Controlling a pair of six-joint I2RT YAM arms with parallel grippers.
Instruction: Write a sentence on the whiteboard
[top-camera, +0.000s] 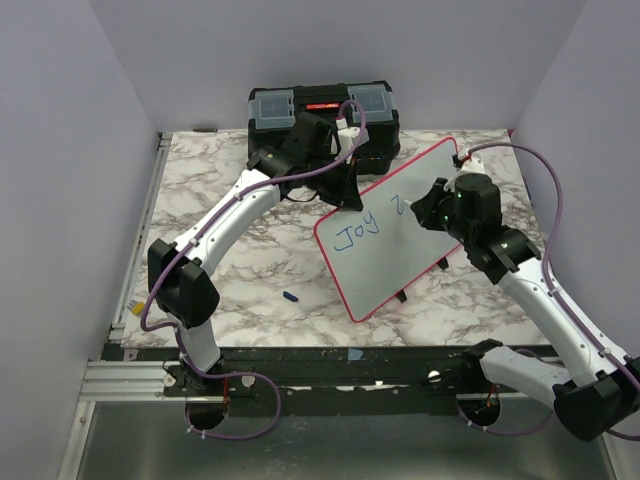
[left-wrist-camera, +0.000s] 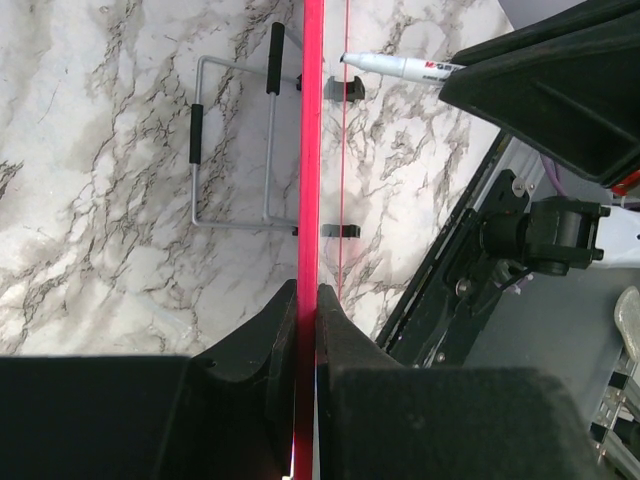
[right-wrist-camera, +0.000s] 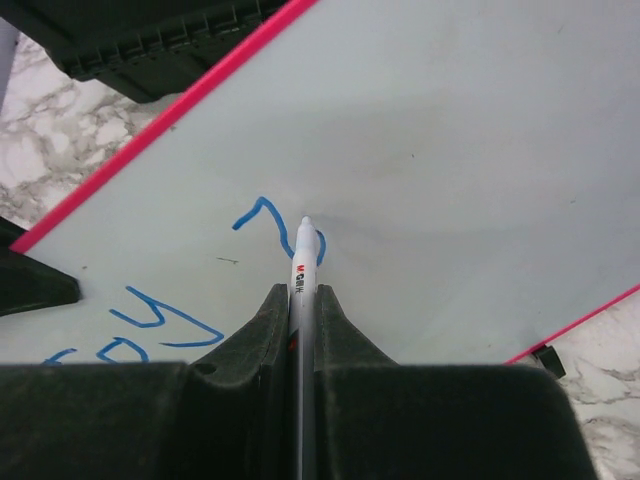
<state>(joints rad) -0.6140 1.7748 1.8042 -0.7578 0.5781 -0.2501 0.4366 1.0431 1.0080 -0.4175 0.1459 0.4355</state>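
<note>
One whiteboard (top-camera: 415, 245) rim (red) inside left gripper (left-wrist-camera: 307, 292).

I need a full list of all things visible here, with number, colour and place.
whiteboard: 1, white with pink-red rim, tilted over table centre
marker: 1, white-grey, tip at the whiteboard
toolbox: 1, black, table's far edge
small piece: 1, blue, on table left of the whiteboard
wire frame: 1, grey with black grips, beside the whiteboard rim
table: 1, white-grey marble
left gripper: 1, black, shut on the whiteboard rim
right gripper: 1, black, shut on the marker
</note>
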